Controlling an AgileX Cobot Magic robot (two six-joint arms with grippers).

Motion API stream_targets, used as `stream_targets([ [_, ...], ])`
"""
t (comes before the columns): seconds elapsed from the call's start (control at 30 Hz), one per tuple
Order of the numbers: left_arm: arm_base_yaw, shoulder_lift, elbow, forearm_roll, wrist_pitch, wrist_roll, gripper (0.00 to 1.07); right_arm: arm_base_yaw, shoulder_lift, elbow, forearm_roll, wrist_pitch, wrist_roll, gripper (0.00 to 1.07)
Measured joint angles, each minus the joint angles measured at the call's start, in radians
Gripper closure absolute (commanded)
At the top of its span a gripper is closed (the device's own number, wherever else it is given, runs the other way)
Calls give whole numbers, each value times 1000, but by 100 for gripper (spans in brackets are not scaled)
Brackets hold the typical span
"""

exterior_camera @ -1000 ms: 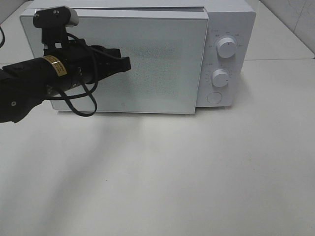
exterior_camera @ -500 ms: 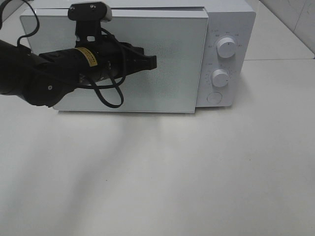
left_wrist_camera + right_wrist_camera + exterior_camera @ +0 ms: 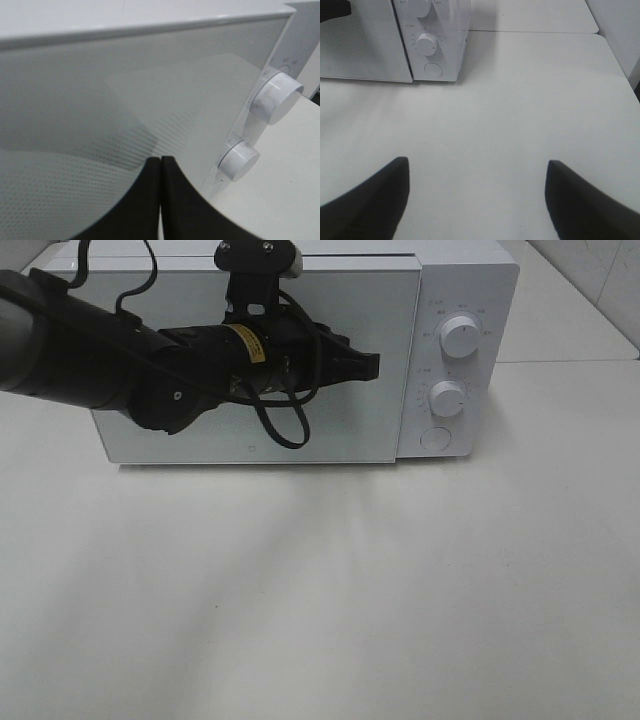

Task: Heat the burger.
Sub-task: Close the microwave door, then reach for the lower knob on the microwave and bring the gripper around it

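The burger is hidden; no view shows it. The white microwave [image 3: 340, 425] stands at the back of the table with its frosted glass door still slightly ajar. My left gripper [image 3: 372, 365] is shut, its black fingertips [image 3: 150, 172] pressed together against the door's right part, close to the control panel. Nothing is held between them. In the right wrist view my right gripper [image 3: 476, 162] hangs open and empty over bare table, well in front of the microwave [image 3: 365, 45] and to its right. The exterior high view does not show it.
The microwave's panel carries an upper knob [image 3: 460, 337], a lower knob [image 3: 447, 398] and a round button [image 3: 434, 438]. The white table [image 3: 330, 590] stretches in front. A tiled wall rises at the back right.
My left arm has swept right across the door, from its left side to near the control panel. The door, further ajar a second ago, is now almost shut. The right gripper has not moved.
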Motion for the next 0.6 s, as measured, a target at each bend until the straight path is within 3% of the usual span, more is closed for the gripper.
stream_targets([
  [0.47, -37, 45, -85, -31, 34, 16, 107, 0, 0, 0, 0, 0, 0, 33],
  [0.6, -53, 19, -92, -56, 88, 16, 100, 0, 0, 0, 0, 0, 0, 33],
])
